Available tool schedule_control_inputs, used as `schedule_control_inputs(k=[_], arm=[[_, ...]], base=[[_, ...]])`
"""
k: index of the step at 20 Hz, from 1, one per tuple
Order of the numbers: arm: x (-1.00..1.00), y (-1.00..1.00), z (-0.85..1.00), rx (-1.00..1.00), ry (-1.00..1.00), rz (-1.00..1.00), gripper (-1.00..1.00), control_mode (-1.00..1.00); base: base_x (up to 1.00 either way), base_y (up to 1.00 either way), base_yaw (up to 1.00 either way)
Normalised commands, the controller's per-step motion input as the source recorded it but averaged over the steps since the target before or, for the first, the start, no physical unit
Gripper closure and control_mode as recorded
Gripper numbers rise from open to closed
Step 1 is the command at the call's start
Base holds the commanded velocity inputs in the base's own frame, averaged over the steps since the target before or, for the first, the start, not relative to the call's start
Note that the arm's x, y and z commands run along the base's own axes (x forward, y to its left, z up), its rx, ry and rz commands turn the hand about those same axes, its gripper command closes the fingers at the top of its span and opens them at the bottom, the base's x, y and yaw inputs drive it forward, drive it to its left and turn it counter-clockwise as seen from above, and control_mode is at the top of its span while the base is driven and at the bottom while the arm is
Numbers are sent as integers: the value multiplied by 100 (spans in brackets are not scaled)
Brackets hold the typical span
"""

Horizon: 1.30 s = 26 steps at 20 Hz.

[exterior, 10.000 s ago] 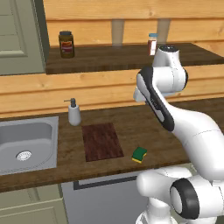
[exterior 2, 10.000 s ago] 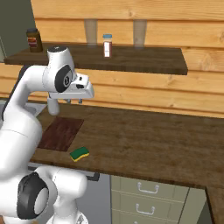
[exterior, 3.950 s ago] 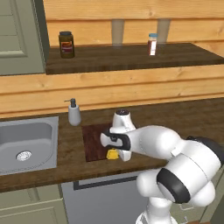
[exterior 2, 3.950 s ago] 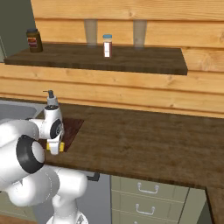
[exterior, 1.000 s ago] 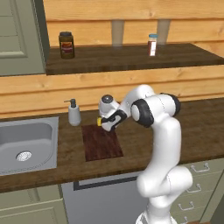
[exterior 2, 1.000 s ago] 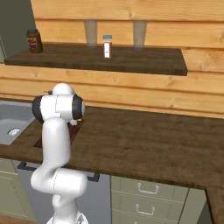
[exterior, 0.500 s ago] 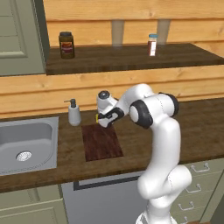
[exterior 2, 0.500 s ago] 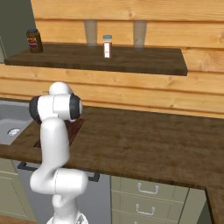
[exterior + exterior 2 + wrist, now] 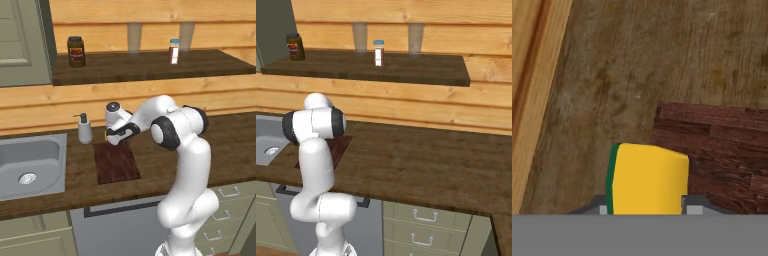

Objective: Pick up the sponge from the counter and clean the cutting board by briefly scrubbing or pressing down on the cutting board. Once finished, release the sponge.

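Hand view: the sponge point(image 9: 646, 179) sits between the end effector's tips, yellow body up toward the camera, green face on the left side of the picture.
End effector point(image 9: 114, 136): closed on the sponge and holding it; a bit of yellow shows at its tip in the left base view.
Board point(image 9: 116, 162): lies under and in front of the end effector; its far edge is just below the tip. From the hand camera, the board point(image 9: 717, 150) takes the right part of the picture and the bare counter point(image 9: 612, 75) takes the left.
Change: a second ago the end effector was above the far right corner of the board; now it is more to the left along the far edge, closer to the soap bottle point(image 9: 84, 129). Ten seconds ago the sponge lay on the counter, to the right of the board.
Meaning: picking up is done. I judge that this sideways travel is a scrubbing stroke, but I cannot tell if the sponge really presses the board or is a little above it.
Remaining: probably a short press or one more stroke, then to open and let the sponge go.
Risk: the sponge is near the board's far left corner, so a longer stroke could leave the board and rub the counter only.
Sink point(image 9: 30, 167): well to the left of the end effector, not involved.
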Motion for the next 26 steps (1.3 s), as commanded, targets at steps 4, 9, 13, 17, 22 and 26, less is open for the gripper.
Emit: schedule_control_inputs(k=[4,9,13,17,22,26], arm=[[-3,74,-11,0,0,0,100,-100],[-6,66,-27,0,0,0,100,-100],[-16,29,-41,0,0,0,100,-100],[-39,3,-49,0,0,0,100,-100],[-21,2,-66,0,0,0,100,-100],[-34,0,-83,1,-1,0,100,-100]], base=[[0,0,0],[0,0,0],[0,0,0],[0,0,0],[0,0,0],[0,0,0]])
